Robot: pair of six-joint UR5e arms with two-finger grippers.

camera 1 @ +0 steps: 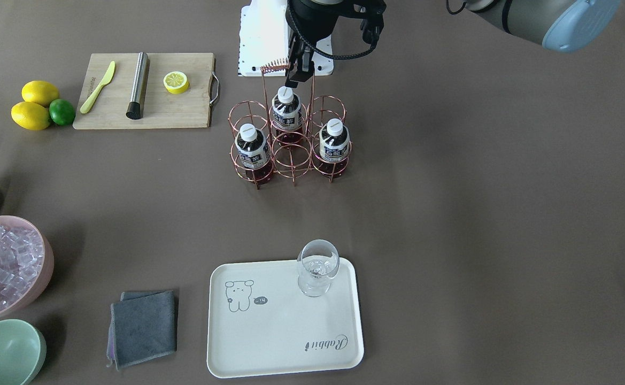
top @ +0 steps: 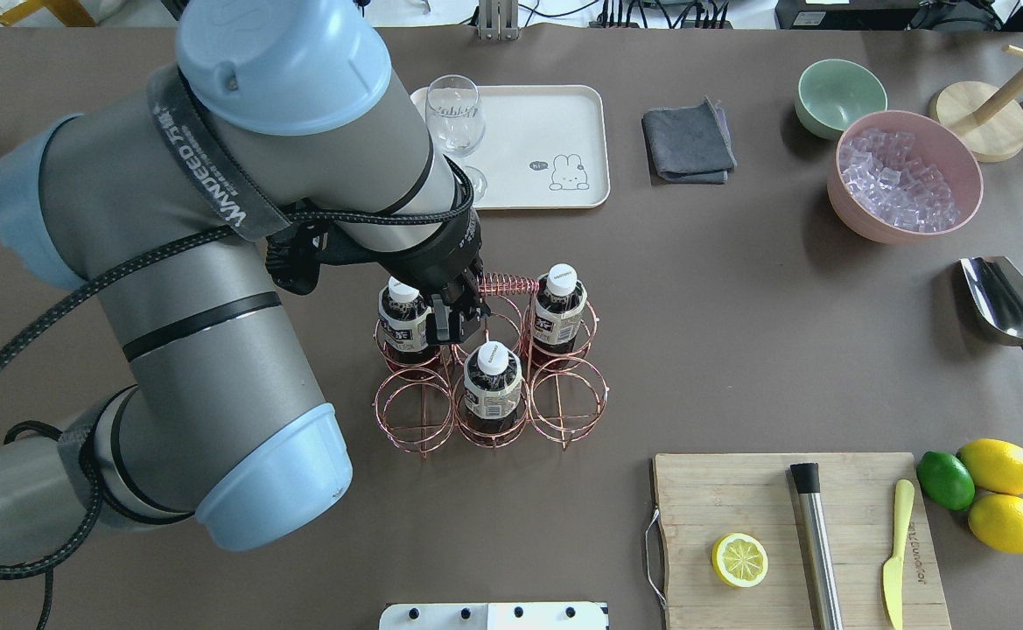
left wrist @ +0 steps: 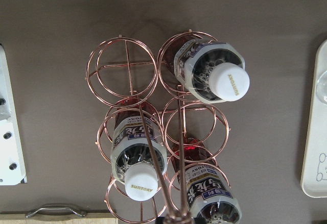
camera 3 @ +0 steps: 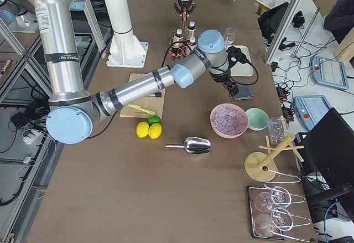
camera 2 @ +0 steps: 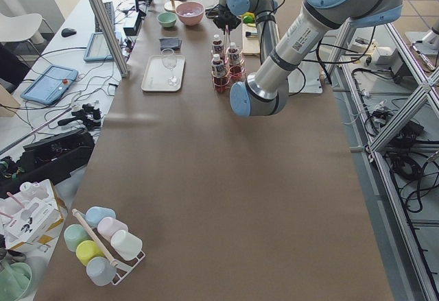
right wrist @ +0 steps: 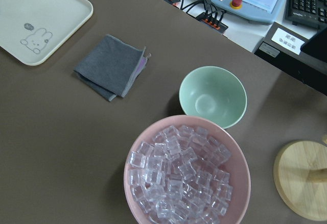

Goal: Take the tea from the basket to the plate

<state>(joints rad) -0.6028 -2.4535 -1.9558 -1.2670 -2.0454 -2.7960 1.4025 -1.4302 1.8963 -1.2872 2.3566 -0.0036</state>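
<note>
The basket (camera 1: 276, 66) stands mid-table with three tea bottles in its ring cells. One tea bottle (camera 1: 286, 112) is in the back middle cell, another (camera 1: 253, 147) at the front left of that view, the third (camera 1: 334, 141) at the front right. My left gripper (camera 1: 300, 72) hangs over the basket at the coiled handle (top: 507, 283), just above the back bottle (top: 492, 381), and its fingers grip the handle. The plate (camera 1: 269, 337) lies apart from the basket. My right gripper (camera 3: 231, 83) is empty and shows only in a side view; I cannot tell whether it is open or closed.
A clear stemmed glass (camera 1: 317, 267) stands on the plate's corner. A grey cloth (camera 1: 144, 326), a pink bowl of ice (camera 1: 2, 264) and a green bowl (camera 1: 5, 353) sit beside the plate. A cutting board (camera 1: 146, 91) holds a lemon half, a knife and a steel muddler.
</note>
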